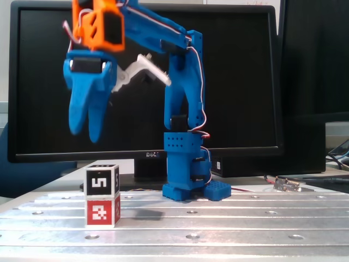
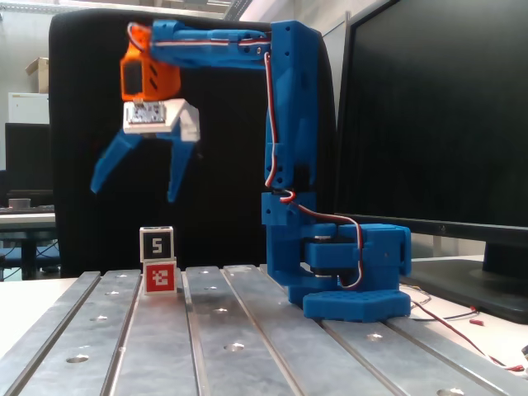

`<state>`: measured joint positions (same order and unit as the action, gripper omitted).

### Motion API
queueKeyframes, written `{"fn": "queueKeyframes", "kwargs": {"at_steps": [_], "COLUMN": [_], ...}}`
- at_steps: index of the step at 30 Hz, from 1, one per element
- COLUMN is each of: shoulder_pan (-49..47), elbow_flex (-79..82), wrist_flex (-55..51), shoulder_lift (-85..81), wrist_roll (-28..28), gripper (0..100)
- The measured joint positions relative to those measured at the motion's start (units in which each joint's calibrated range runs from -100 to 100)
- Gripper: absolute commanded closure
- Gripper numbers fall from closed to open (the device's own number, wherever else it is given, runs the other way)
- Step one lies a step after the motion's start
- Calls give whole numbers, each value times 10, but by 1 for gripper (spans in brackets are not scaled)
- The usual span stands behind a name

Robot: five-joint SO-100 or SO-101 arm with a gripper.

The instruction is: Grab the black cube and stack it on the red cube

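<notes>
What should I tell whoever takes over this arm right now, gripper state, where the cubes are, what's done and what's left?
Gripper: open, empty, hanging well above the stack, touching neither cube.
Black cube: sitting on top of the red cube, roughly squared up in both fixed views.
Red cube: on the slotted metal table, in front of the arm's base as one fixed view shows it.
Done: black cube grabbed, stacked, released.
Left: nothing on the cubes; just park the arm clear without bumping the stack.
</notes>
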<state>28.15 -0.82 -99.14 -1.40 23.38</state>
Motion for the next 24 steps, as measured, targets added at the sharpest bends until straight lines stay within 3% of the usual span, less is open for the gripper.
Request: {"fn": "queueKeyframes", "kwargs": {"at_steps": [5, 11, 18, 24], "shoulder_pan": [-19, -56, -124, -181], "elbow_flex": [-38, -53, -53, -48], "wrist_flex": [-2, -2, -2, -2], "shoulder_lift": [0, 0, 0, 0], "wrist_roll": [0, -5, -67, -117], "gripper": [59, 77, 95, 98]}}
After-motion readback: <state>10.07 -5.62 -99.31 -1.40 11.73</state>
